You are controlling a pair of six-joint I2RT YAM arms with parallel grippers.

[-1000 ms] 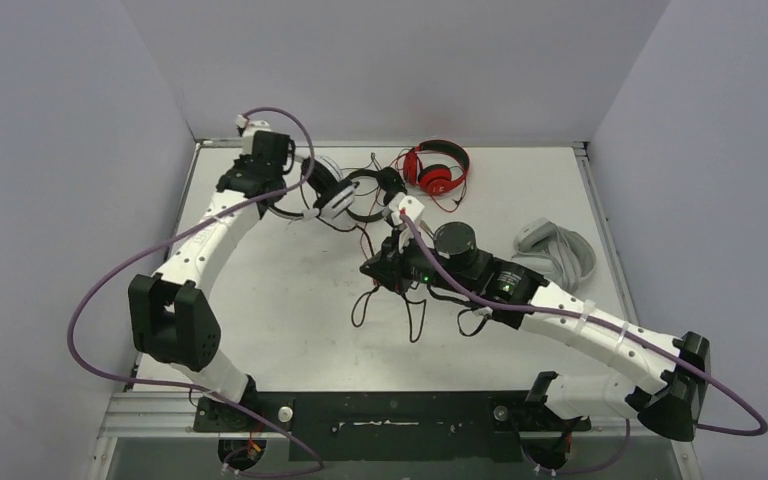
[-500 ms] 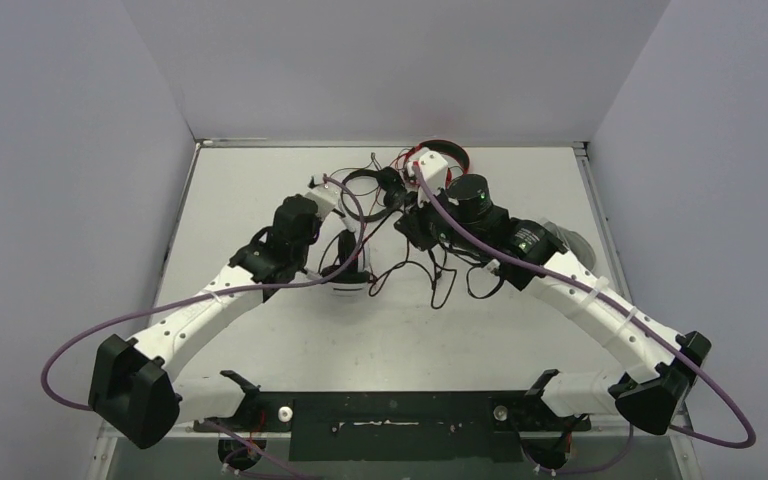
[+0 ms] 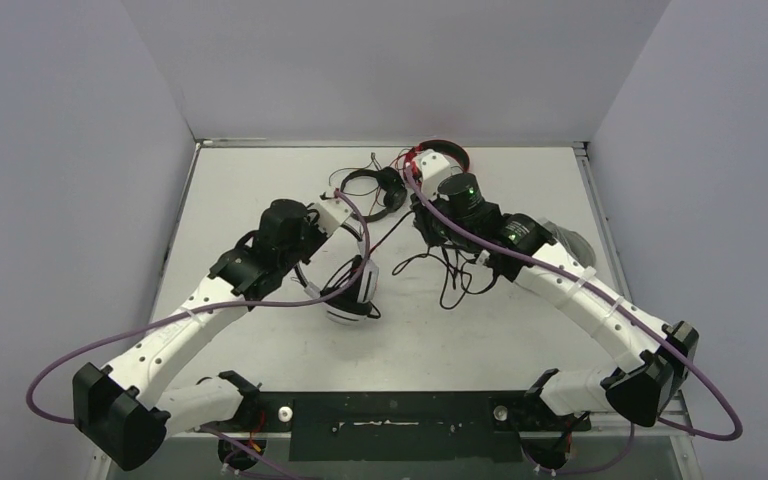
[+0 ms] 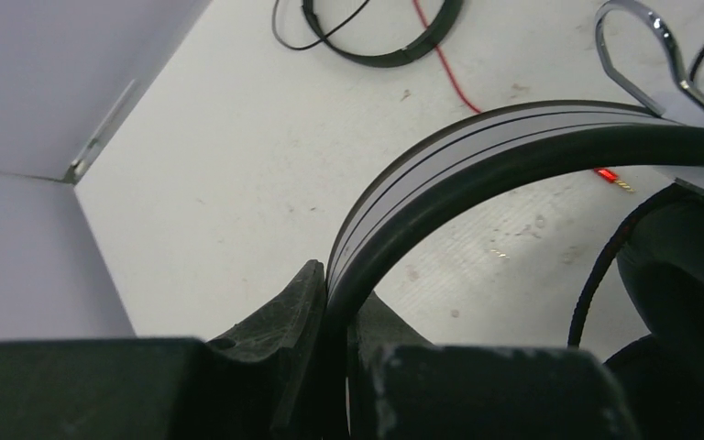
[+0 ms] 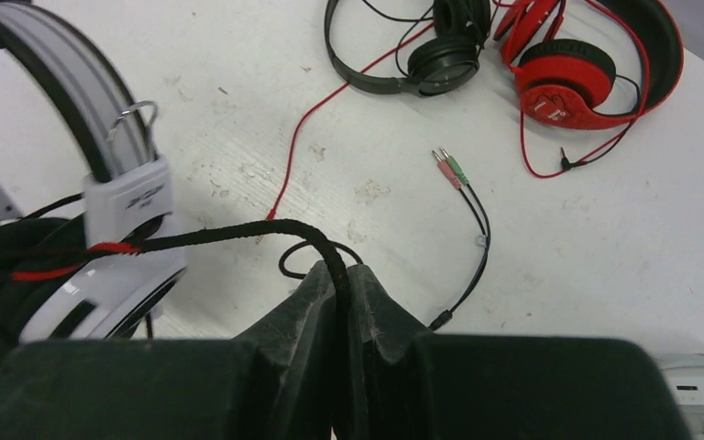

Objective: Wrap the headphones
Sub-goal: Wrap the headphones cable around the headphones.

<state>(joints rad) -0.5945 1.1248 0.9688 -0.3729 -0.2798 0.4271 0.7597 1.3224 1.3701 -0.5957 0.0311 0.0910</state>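
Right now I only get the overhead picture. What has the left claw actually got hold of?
Observer: The left gripper is pinched shut on the white-and-black headphones, by the headband.
Operator: And the other claw?
Observer: The right gripper is shut on a black braided cable running from that headset.
Operator: Anything near it?
Observer: A pink plug and a green plug lie on the table just beyond its fingers.

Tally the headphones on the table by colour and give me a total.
white-and-black headphones: 1
black headphones: 1
red headphones: 1
light grey headphones: 1, partly hidden behind the right arm
Total: 4
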